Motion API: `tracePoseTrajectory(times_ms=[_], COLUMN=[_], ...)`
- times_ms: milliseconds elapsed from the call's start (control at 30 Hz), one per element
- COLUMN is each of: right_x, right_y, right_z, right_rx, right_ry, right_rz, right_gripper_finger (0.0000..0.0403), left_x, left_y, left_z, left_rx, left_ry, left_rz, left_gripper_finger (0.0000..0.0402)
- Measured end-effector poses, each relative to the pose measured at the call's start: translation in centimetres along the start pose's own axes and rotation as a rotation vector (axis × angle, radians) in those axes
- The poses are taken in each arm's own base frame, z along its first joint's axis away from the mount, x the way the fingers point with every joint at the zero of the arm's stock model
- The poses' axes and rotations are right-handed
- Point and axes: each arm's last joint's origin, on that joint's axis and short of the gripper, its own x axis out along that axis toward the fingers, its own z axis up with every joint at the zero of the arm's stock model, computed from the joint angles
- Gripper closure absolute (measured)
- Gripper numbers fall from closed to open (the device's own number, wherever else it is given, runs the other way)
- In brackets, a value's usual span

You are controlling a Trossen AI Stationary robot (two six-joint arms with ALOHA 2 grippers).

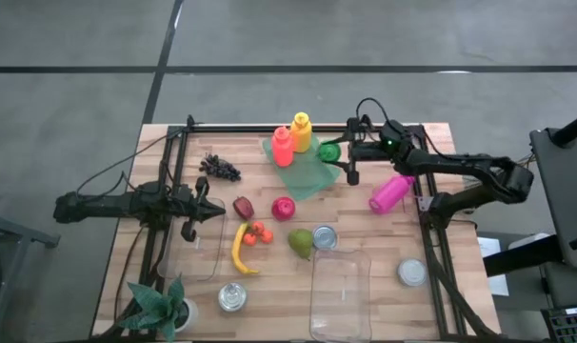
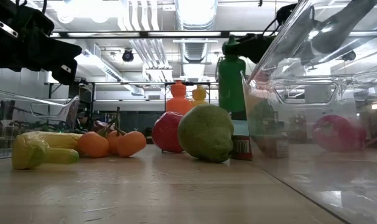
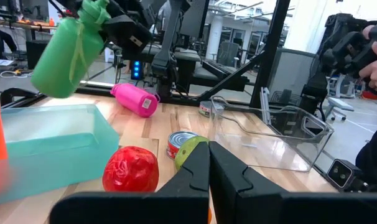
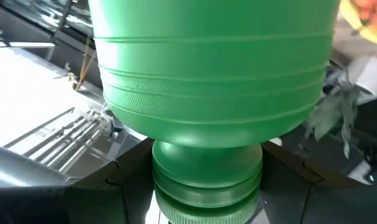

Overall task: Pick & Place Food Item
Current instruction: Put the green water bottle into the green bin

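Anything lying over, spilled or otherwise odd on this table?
The pink bottle lies on its side near the right arm. The green bottle hangs tilted in the right gripper, off the table. Nothing looks spilled.

You had open tabletop (image 1: 365,238) right of the pear (image 1: 300,243), the pink bottle (image 1: 390,193) blocking the right side, orange bottle (image 1: 283,147) and yellow bottle (image 1: 301,131) crowding the teal tray (image 1: 303,176), clear container (image 1: 336,295) walling the front.

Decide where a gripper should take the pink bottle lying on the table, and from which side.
Probably mid-body, from straight above, jaws across its length: the pink bottle lies on its side, its rounded barrel exposed with bare table either side.
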Motion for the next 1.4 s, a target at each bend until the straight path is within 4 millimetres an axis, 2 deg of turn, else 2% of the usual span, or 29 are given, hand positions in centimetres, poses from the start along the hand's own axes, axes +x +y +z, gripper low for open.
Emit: tracePoseTrajectory(times_ms=[267, 533, 833, 1067, 1400], right_x=[0.7, 0.4, 0.7, 0.9, 1.4], right_y=[-0.4, -0.9, -1.2, -1.1, -1.2], right_z=[1.2, 1.7, 1.3, 1.5, 1.9], right_rx=[0.029, 0.034, 0.114, 0.098, 0.139], right_ry=[-0.026, -0.042, -0.027, -0.041, -0.048], right_rz=[-0.024, -0.024, 0.013, 0.084, 0.085], right_gripper_finger=[0.0179, 0.0179, 0.0179, 0.0179, 0.0179], left_x=[0.0, 0.0, 0.0, 0.0, 0.0], left_y=[0.0, 0.0, 0.0, 0.0, 0.0], left_z=[0.0, 0.0, 0.0, 0.0, 0.0], left_rx=[0.0, 0.0, 0.0, 0.0, 0.0], left_ry=[0.0, 0.0, 0.0, -0.001, 0.0], left_rz=[0.0, 0.0, 0.0, 0.0, 0.0], left_gripper_finger=[0.0401, 0.0401, 0.0401, 0.0401, 0.0401])
